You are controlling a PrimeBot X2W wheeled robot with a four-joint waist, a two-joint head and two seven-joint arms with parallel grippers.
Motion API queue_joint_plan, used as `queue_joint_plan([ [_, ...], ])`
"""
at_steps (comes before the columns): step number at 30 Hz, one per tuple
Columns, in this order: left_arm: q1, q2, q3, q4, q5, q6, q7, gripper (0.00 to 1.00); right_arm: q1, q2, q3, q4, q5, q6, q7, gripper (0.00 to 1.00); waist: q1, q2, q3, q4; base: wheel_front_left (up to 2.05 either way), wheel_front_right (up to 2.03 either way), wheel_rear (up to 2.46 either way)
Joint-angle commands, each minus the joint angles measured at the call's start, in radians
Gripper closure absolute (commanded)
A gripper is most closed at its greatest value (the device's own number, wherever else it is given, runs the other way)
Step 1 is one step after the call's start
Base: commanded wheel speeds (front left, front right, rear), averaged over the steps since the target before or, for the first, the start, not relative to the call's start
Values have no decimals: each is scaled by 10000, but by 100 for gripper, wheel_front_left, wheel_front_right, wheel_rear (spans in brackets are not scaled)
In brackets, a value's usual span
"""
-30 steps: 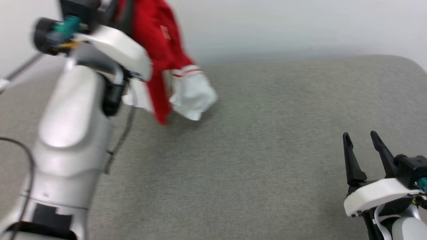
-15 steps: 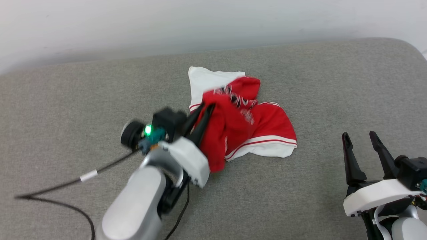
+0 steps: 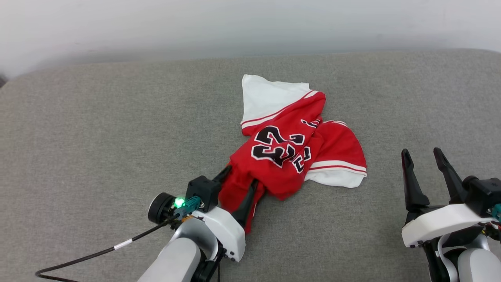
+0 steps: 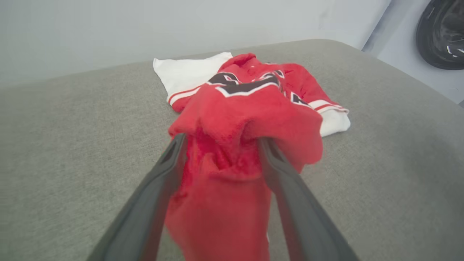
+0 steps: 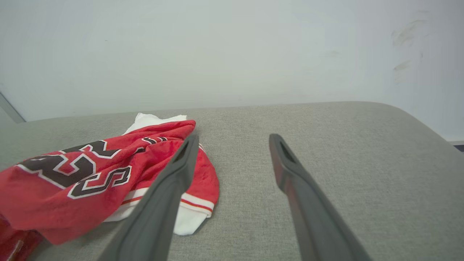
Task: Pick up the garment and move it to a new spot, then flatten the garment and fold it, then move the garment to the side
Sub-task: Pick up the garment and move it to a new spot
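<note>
My left arm comes up from the bottom edge of the head view, left of centre, forearm angled toward the upper right, a green light (image 3: 179, 202) glowing on the wrist and a black cable (image 3: 86, 256) trailing off to the lower left. My left gripper (image 3: 241, 176) sits low over the grey cushion (image 3: 98, 129) with its fingers spread wide. A bunch of red cloth lies between them, and in the left wrist view it touches both fingers.

That cloth is the near end of the garment (image 3: 285, 149), crumpled on the cushion in the middle of the frame and running from my left fingertips toward the upper right. Black, white-edged numerals face up on the red. One white sleeve (image 3: 266, 98) fans out at the top of the heap, and the other sleeve (image 3: 332, 178) pokes out at its lower right with striped trim.

Lower right corner now: my right gripper (image 3: 420, 153) points up the frame, fingers wide apart with nothing between them, clear of the garment. In the right wrist view the jersey reaches from the left edge to behind its left finger, a sleeve showing on that finger's right.
</note>
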Motion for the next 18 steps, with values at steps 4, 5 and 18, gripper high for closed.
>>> queue_joint_plan([
  [4, -255, -87, 171, -220, 2, 104, -617, 0, 158, 5, -54, 22, -67, -7, 35, 0, 0, -1, -332, 151, 0, 0, 0],
  [5, -280, -94, 231, -284, -10, 136, -764, 0, 185, 5, -74, 23, -81, -7, 42, 0, 0, -1, -424, 175, 0, 0, 0],
  [18, 706, 533, 1448, -1128, -418, 1264, -1209, 0, 913, 5, -114, -200, -80, -7, 358, 0, 0, -1, -1484, 374, 0, 0, 0],
])
